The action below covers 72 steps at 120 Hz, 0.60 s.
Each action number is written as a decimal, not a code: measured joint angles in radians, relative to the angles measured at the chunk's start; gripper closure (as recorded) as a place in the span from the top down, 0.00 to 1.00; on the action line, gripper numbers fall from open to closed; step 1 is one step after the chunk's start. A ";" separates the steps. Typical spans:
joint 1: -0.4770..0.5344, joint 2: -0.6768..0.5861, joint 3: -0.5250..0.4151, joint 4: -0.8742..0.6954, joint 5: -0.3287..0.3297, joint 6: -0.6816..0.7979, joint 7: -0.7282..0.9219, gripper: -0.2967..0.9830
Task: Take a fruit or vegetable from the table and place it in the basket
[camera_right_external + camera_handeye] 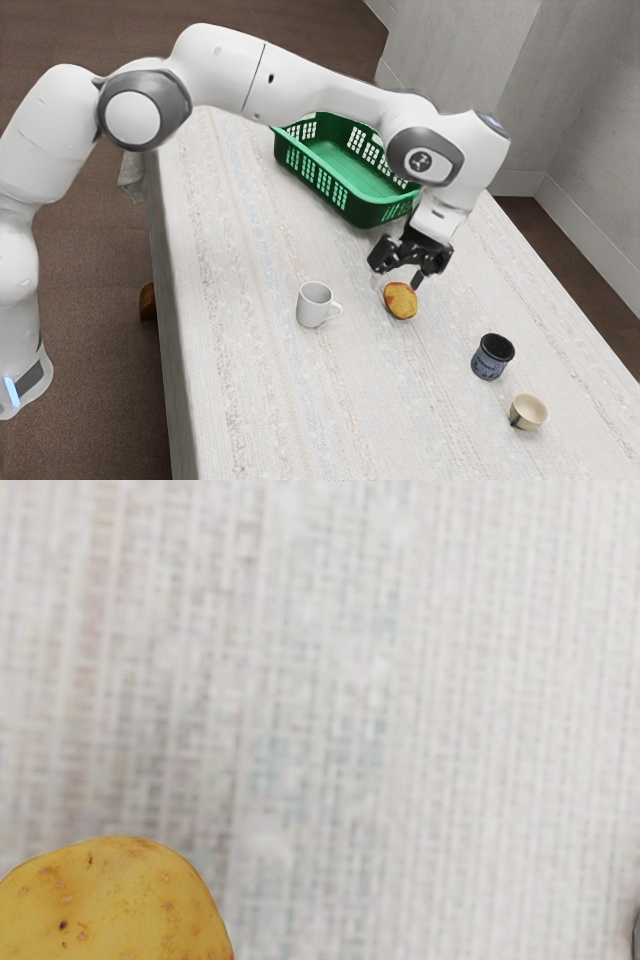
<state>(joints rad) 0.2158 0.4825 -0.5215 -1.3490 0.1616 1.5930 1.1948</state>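
And here's the potato (pixel 401 301), or what looks very like one, yellow with reddish patches, lying on the tabletop (pixel 260 400). It's right under the end effector (pixel 398 281), whose fingers stand spread, with nothing pinched between them. So the score so far: the arm (pixel 310 75) is over its target, and that's the approach all but made, I'd say. The grasp is to come, then the lift, the carry and the drop, so most of the job lies ahead. In the wrist view the potato sits off to one side, so a small sideways correction may be wanted before going down; close off-centre and that rounded skin could roll away. Out from there, the white mug (pixel 314 304) stands near, on the exterior view's left, worth a wide berth. The dark blue cup (pixel 492 357) and beige cup (pixel 528 412) are over on the right. And the goal, the green basket (pixel 347 196), waits beyond the hand, partly behind the arm.
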 joint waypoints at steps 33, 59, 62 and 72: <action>0.011 0.003 0.010 -0.025 -0.008 0.029 0.071 0.77; 0.022 0.004 0.014 -0.032 -0.007 0.059 0.108 0.77; 0.028 0.003 0.014 -0.031 -0.005 0.063 0.112 0.77; 0.051 0.002 0.015 -0.030 0.000 0.076 0.124 0.77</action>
<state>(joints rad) 0.2667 0.4841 -0.5063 -1.3786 0.1619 1.6686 1.3184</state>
